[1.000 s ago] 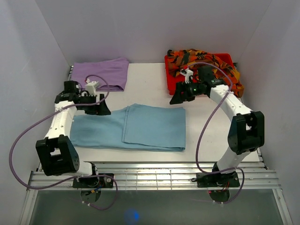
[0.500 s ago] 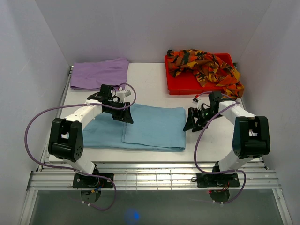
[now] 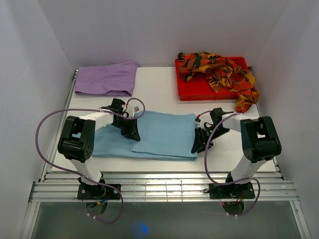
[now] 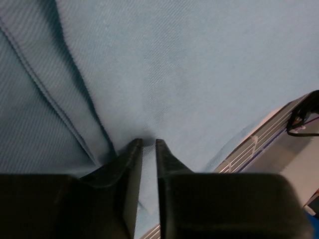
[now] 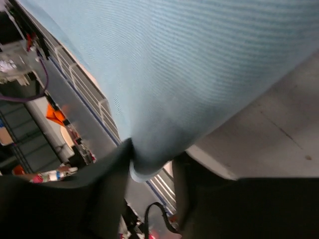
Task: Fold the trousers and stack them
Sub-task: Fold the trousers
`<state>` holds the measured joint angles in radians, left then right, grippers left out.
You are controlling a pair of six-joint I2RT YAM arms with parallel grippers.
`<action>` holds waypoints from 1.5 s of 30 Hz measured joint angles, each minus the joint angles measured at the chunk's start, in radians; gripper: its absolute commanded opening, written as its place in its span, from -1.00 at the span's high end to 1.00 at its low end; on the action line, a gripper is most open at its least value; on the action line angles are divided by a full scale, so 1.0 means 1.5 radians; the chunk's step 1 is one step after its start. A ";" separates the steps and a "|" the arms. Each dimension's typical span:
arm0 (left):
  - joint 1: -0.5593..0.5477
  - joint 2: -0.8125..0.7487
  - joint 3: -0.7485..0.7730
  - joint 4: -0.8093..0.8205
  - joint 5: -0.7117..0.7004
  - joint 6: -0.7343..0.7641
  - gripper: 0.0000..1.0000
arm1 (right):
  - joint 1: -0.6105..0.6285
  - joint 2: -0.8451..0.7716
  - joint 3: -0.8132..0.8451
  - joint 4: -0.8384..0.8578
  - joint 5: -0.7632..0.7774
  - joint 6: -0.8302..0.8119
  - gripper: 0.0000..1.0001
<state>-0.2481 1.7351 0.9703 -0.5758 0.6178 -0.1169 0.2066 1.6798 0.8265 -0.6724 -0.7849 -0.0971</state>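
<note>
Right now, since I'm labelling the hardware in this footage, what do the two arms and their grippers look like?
The left arm and right arm match: white links between chunky black joint housings. The left gripper and right gripper are black, each with two dark fingers. A purple cable loops loosely along each arm.

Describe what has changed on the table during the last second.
Both arms swung nearer, down onto the light blue trousers. The left end effector left the lilac pair and closed on cloth at the middle fold. The right end effector left the red bin and closed on the right edge. The lilac pair, the patterned pair and the bin stayed put.
</note>
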 measured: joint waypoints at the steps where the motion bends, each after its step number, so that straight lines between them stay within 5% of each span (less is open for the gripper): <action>1: 0.000 0.002 0.000 0.001 -0.006 0.000 0.56 | -0.001 0.008 0.000 -0.001 0.004 -0.008 0.46; 3: 0.000 0.013 0.005 -0.002 -0.013 -0.003 0.82 | -0.006 0.029 0.008 -0.015 0.014 -0.022 0.84; 7: 0.001 0.043 0.032 -0.024 -0.005 -0.007 0.93 | -0.023 0.075 0.061 -0.062 0.039 -0.049 0.84; 9: 0.001 0.059 0.052 -0.040 0.005 0.004 0.84 | -0.032 0.087 0.097 -0.081 0.058 -0.070 0.84; 13: 0.004 0.058 0.064 -0.055 0.020 0.034 0.21 | -0.037 0.096 0.143 -0.100 0.075 -0.105 0.85; 20: 0.010 -0.029 0.066 -0.094 -0.019 0.056 -0.05 | -0.036 0.096 0.143 -0.111 0.078 -0.119 0.84; 32: 0.012 0.029 0.053 -0.127 -0.055 0.036 0.04 | -0.037 0.080 0.052 -0.076 0.023 -0.091 0.84; 45: 0.016 0.197 0.258 -0.152 0.005 0.022 0.20 | -0.068 0.052 0.015 -0.021 0.012 -0.014 0.85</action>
<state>-0.2245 2.0308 1.3571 -0.8043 0.6250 -0.0841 0.1040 1.7573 0.8490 -0.7036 -0.7662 -0.1188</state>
